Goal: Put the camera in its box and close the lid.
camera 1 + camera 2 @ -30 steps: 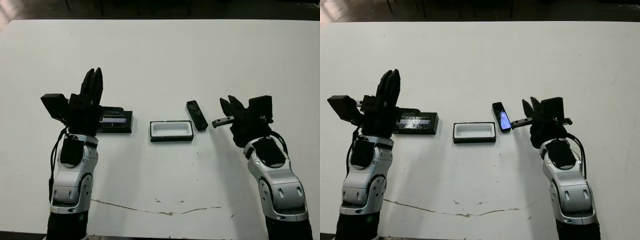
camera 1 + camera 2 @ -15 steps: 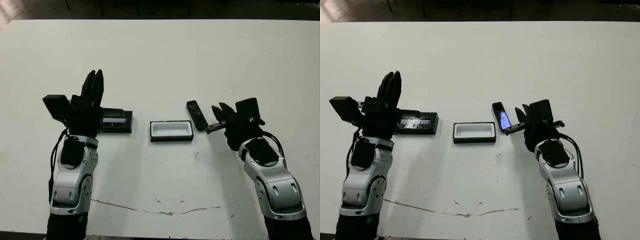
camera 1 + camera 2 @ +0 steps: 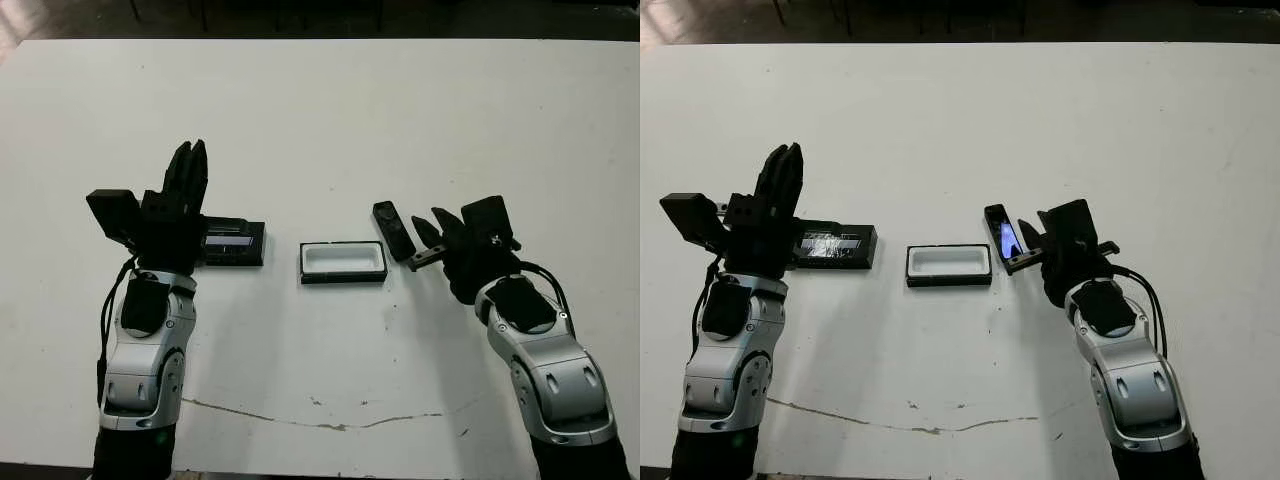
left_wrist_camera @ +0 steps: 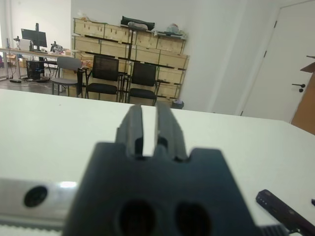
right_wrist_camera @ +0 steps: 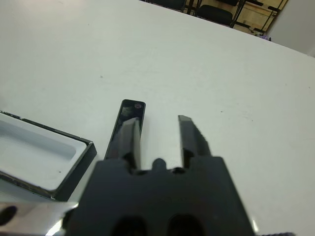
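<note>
The camera, a slim black bar, lies flat on the table just right of the box, a small black tray with a white lining and nothing in it. The lid, flat and black with a glossy strip, rests left of the box. My right gripper is open right beside the camera's near end. In the right wrist view one of its fingers overlaps the camera, and the gap between the fingers shows bare table. My left gripper is shut, points away from me and hovers at the lid's left end.
The white table stretches wide beyond the three objects. A thin crack-like mark runs along the near edge. In the left wrist view, chairs and shelves with crates stand beyond the table.
My right gripper has moved left and slightly down, from clear of the camera to right beside it. The left arm, lid, box and camera have stayed put.
</note>
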